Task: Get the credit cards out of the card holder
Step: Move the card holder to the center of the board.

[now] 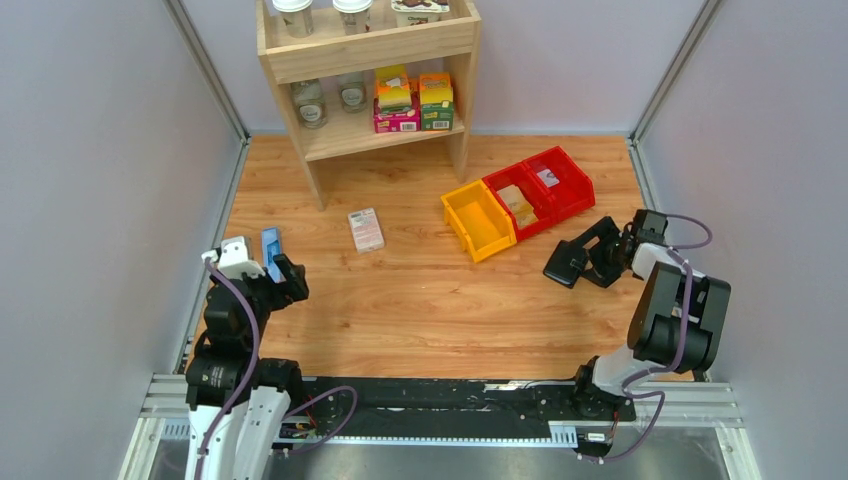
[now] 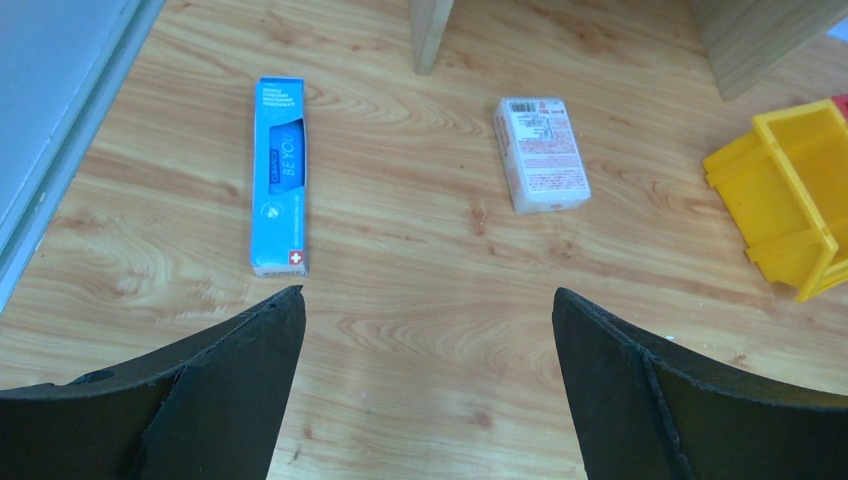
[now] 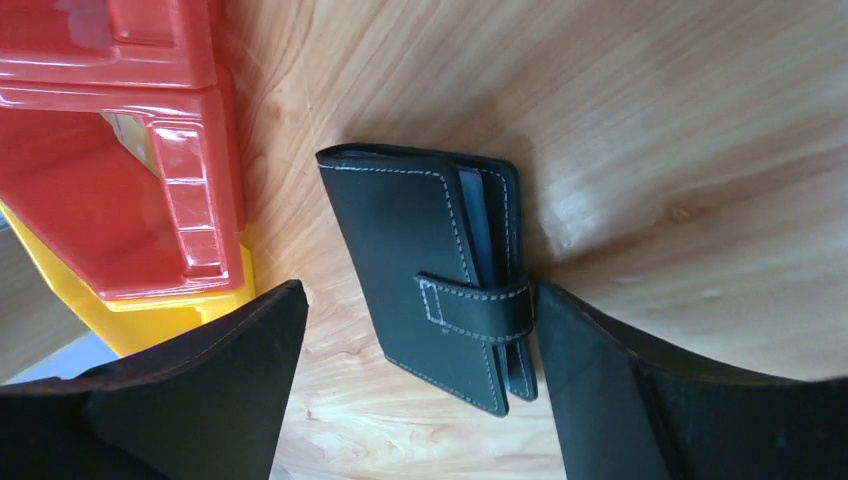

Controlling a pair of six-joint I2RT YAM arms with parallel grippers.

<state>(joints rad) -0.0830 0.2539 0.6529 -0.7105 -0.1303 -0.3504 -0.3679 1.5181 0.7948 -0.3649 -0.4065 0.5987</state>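
Right gripper (image 3: 420,300) jaws apart, straddling the card holder (image 3: 425,260) on the desk (image 3: 650,120) — tab snapped shut, long axis pointing away from me. Bluish card edge visible between the flaps. Left gripper (image 2: 428,310) gapes on nothing. Overhead: card holder at my right fingertips, well apart from the left arm — right arm's job.

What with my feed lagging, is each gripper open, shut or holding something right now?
Left gripper: open, holding nothing.
Right gripper: open, fingers either side of the card holder, not clamped on it.

Blue box (image 2: 279,175): "BE YOU", white-cross sign.
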